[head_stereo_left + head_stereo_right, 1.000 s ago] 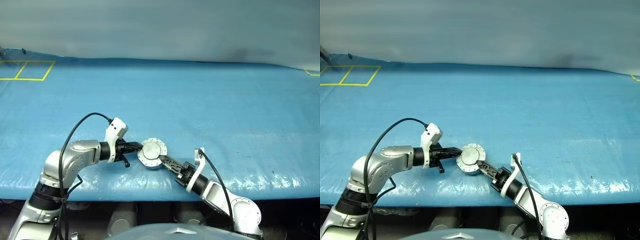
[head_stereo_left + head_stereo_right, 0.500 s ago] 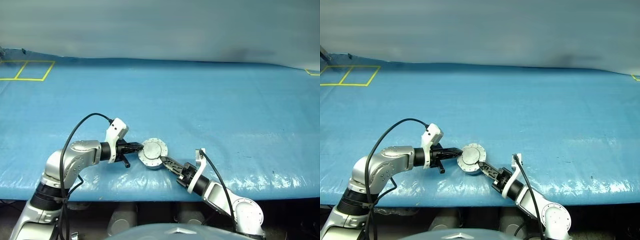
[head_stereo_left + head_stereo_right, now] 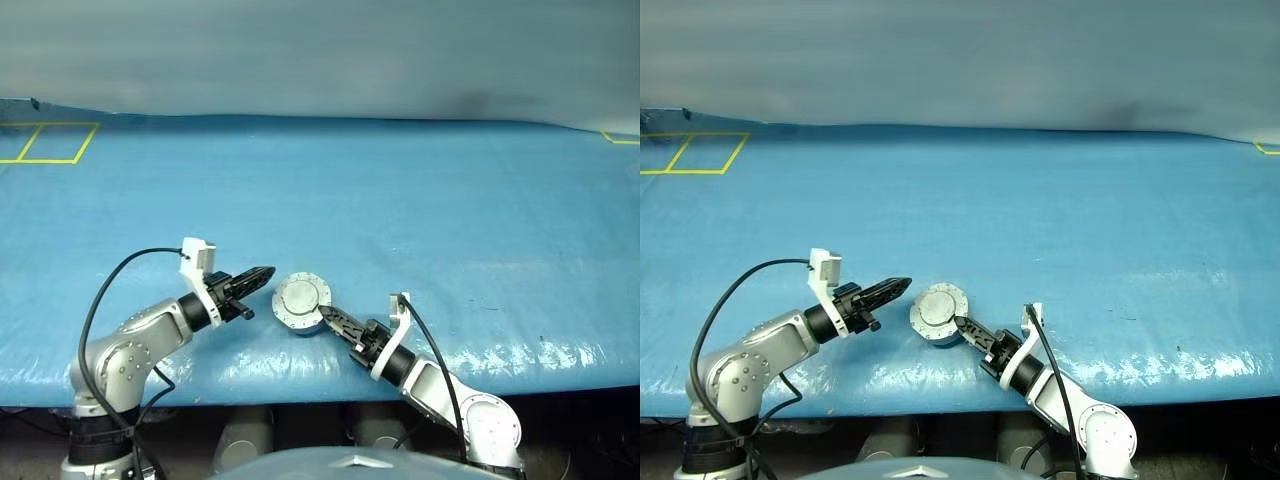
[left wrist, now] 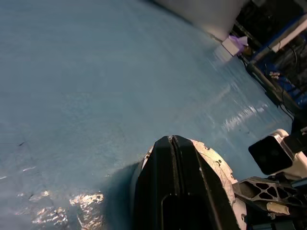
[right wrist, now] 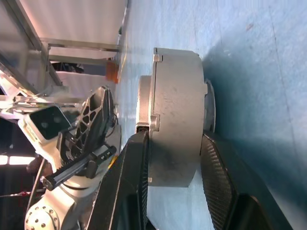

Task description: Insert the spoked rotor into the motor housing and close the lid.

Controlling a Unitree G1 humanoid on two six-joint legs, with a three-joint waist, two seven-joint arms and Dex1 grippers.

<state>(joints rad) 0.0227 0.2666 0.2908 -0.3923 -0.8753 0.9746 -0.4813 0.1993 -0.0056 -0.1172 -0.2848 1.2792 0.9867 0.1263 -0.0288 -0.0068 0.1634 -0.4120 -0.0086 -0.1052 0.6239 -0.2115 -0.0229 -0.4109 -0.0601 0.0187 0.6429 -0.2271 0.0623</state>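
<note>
Blue plastic-sheeted table (image 3: 420, 210), near edge: the round silver-grey metal motor housing (image 3: 301, 304), plain grey lid (image 5: 145, 108) down, is clamped at 4 o'clock by the right tool (image 3: 330, 318), presumably steadying it, while the left tool (image 3: 262, 273), fingers together, hovers just clear at 9 o'clock.
</note>
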